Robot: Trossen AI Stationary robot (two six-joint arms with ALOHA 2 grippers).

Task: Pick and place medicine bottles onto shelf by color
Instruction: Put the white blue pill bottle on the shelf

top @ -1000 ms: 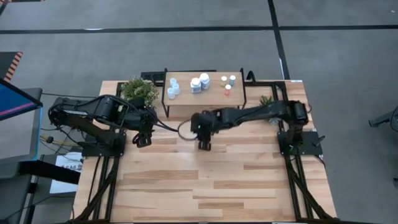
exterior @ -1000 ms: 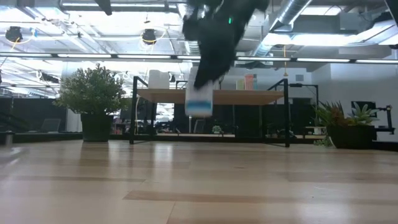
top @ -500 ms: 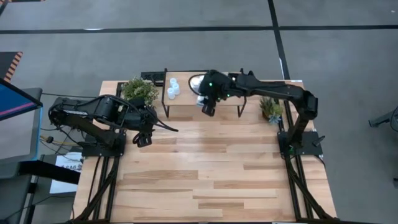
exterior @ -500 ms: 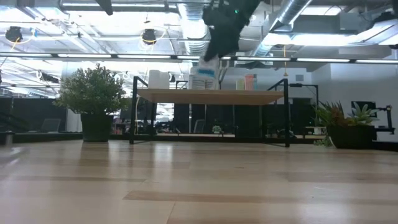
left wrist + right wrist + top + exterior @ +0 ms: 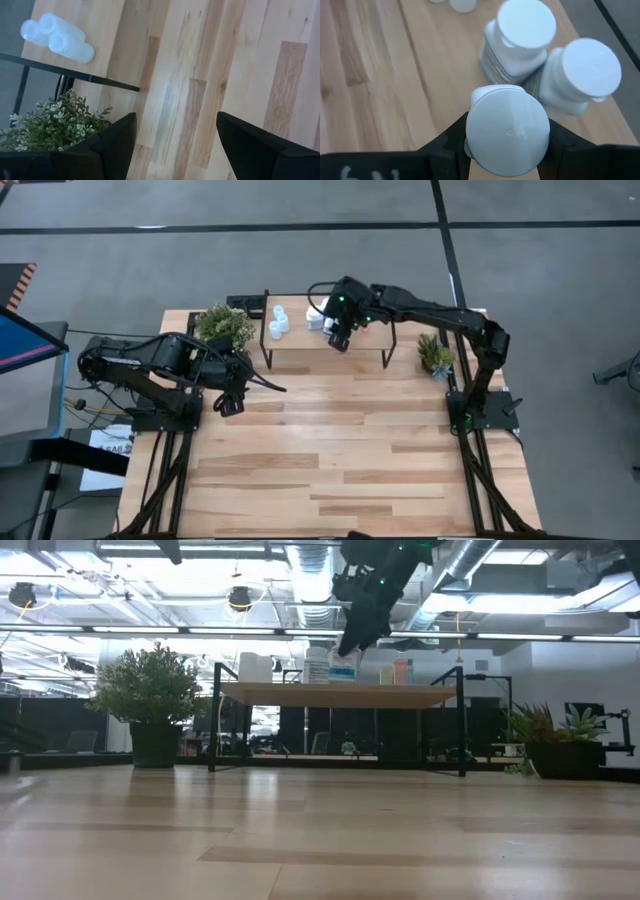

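White and chunky, the third big bottle (image 5: 507, 131) hangs pinched in the right gripper (image 5: 338, 330) just beside its two mates (image 5: 519, 41) on the shelf (image 5: 300, 352), blues (image 5: 277, 321) grouped left, tiny ones probably hidden, left gripper (image 5: 230, 402) spread, idle.

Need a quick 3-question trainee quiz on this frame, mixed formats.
1. True or false: the right hand holds a white bottle above the shelf.
2. Multiple choice: which bottles stand grouped at the shelf's end beside the bushy plant? A) the pale-blue bottles B) red-capped ones C) none
3. Fill in: the left hand waits open over the ____, holding nothing.

Key: 1 true. 2 A. 3 table.
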